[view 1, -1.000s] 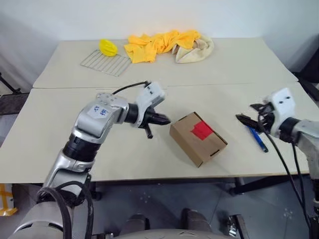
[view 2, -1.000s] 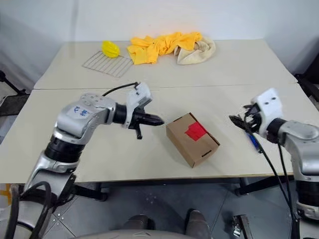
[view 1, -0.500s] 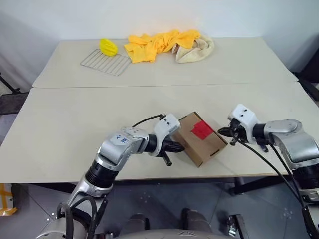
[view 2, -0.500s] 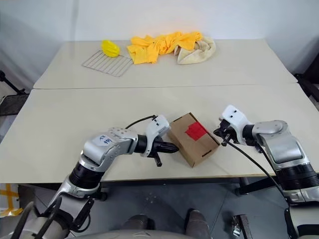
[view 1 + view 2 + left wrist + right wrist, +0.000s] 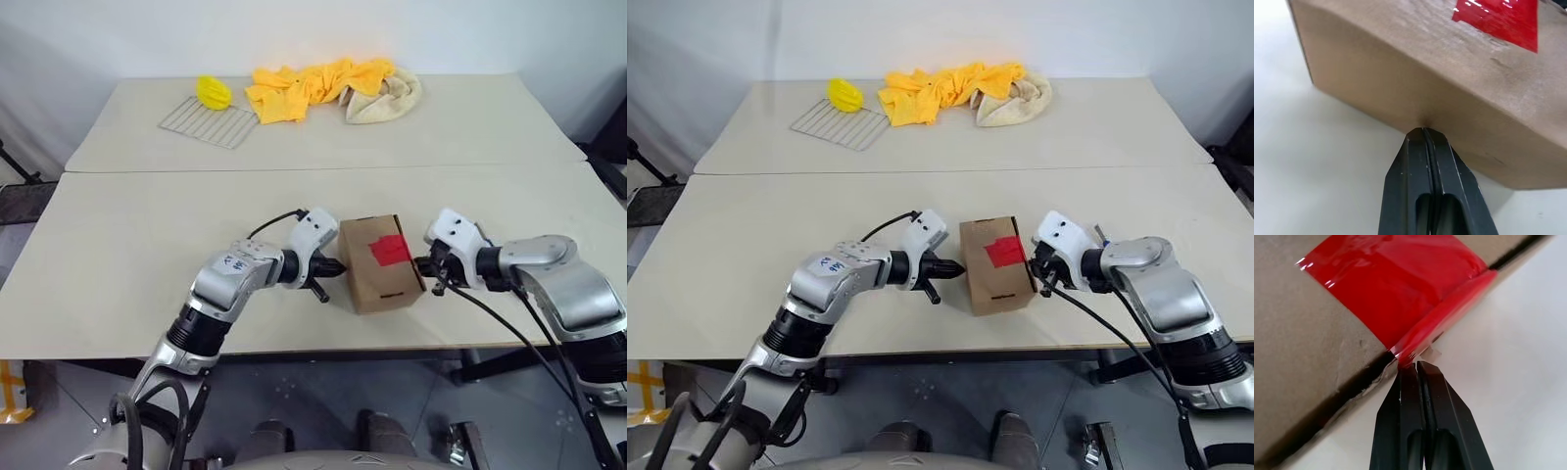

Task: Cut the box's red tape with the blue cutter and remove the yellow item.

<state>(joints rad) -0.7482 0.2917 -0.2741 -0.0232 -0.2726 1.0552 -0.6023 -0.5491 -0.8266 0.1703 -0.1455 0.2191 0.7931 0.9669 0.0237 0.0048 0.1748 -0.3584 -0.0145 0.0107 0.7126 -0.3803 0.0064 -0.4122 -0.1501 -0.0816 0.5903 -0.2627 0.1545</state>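
The brown box [image 5: 366, 280] lies near the table's front edge, flaps closed, with the red tape [image 5: 389, 251] across its top seam. My left gripper [image 5: 336, 265] is shut, and its tip presses against the box's left side wall [image 5: 1400, 83]. Opposite it, my right gripper [image 5: 419, 262] is also shut. Its tip touches the edge of the red tape [image 5: 1396, 293] where the tape folds over the box's right rim. Nothing is held in either gripper. The blue cutter is hidden under my right forearm. The yellow item is on the wire rack.
At the table's far side lie a wire rack [image 5: 208, 122] with a yellow lump [image 5: 212, 92] on it, a crumpled yellow cloth [image 5: 313, 83] and a beige cloth [image 5: 392, 98]. A seam [image 5: 147, 171] splits the table [image 5: 118, 264] into two halves.
Both arms closed in on the box from either side. The right gripper went from open to shut and left the cutter's spot. The box turned from diagonal to nearly square.
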